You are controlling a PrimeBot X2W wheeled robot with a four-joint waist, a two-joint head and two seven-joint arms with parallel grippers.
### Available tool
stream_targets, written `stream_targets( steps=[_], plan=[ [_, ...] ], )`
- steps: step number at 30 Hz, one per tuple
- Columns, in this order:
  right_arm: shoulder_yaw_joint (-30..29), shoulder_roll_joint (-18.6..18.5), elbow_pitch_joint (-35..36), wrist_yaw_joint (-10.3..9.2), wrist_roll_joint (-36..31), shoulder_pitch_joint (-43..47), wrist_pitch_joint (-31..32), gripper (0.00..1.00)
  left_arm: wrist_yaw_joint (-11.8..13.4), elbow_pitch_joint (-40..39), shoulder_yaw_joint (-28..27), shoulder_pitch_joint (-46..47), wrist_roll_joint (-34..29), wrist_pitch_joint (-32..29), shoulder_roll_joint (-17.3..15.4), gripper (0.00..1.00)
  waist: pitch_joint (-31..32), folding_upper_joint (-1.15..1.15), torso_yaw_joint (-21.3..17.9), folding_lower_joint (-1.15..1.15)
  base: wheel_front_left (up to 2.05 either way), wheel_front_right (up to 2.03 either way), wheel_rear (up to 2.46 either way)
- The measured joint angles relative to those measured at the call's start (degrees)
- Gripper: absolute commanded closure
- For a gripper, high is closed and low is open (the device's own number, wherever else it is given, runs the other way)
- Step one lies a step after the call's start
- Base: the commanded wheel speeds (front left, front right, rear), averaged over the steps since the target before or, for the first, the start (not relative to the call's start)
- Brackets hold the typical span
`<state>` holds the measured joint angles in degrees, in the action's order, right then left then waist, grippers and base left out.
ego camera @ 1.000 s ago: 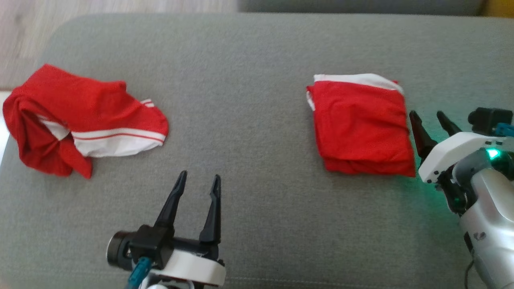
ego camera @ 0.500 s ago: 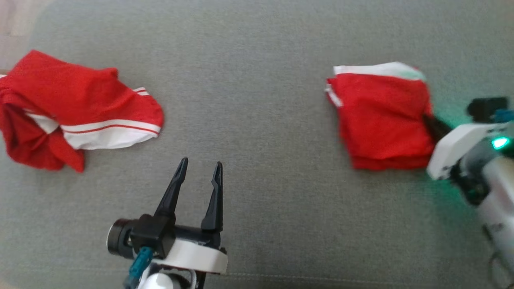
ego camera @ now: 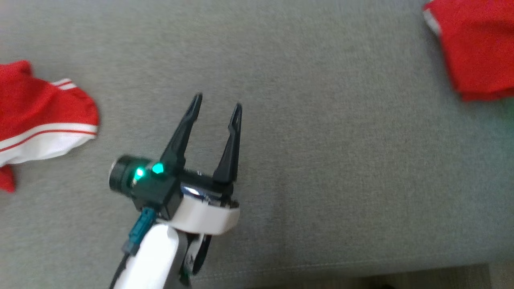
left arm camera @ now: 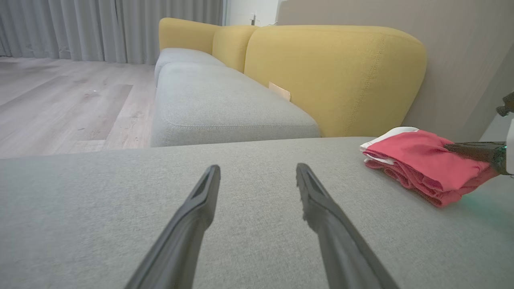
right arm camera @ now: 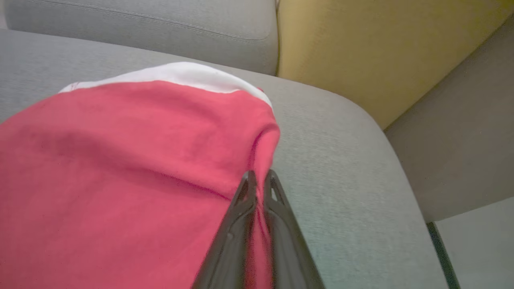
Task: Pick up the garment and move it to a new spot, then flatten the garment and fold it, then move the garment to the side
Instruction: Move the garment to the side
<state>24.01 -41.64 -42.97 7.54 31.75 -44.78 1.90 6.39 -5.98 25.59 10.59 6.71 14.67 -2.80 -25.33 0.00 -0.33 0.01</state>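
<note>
The folded red garment point(right arm camera: 120, 160), white band at its far edge, lies near the right end of the grey seat cushion point(ego camera: 321, 160), in the top right corner of the head view; a second ago the right gripper point(right arm camera: 259, 176) stood spread just beside its right edge, and now its fingers are pressed together on that edge, red cloth bunched between them; I judge the folding done and the last step begun, moving the garment aside; the head camera has swung as well, so the shift of the whole picture is no move of the cloth; the left gripper point(ego camera: 218, 101) hovers spread and empty over bare cushion; a second, crumpled red and white garment point(ego camera: 40, 116) lies well apart at the left; yellow backrests point(left arm camera: 333, 72) rise behind; no brand, label or writing is readable
</note>
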Motion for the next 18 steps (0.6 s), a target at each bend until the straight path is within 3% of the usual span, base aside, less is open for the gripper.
stream_targets(
  steps=[12, 13, 15, 18],
  plan=[
    [-8.13, -5.52, -2.32, 0.00, -6.77, -2.79, -4.53, 1.00, -0.92, -1.05, 1.43, 6.31, -1.09, 0.03, 0.00, 0.00, -6.94, 0.00, -3.09, 0.01, 0.00, 0.00, 0.00],
    [-9.07, -5.54, -2.72, 0.00, -7.61, -2.92, -4.83, 0.74, -0.93, -1.05, 1.46, 6.31, -1.09, 0.03, 0.00, 0.00, -6.97, 0.00, -3.02, 0.01, 0.00, 0.00, 0.00],
    [-10.70, -5.33, -3.68, 0.00, -8.77, -2.88, -5.15, 0.00, -0.93, -1.02, 1.59, 6.31, -1.09, 0.03, 0.01, 0.00, -6.49, 0.00, -2.78, 0.01, 0.00, 0.00, 0.00],
    [-14.08, -4.54, -4.77, 0.00, -13.74, -2.84, -7.55, 0.00, -0.90, -0.76, 1.67, 6.05, -1.09, 0.03, 0.01, 0.00, -5.14, 0.00, -2.36, 0.01, 0.00, 0.00, 0.00]
  ],
)
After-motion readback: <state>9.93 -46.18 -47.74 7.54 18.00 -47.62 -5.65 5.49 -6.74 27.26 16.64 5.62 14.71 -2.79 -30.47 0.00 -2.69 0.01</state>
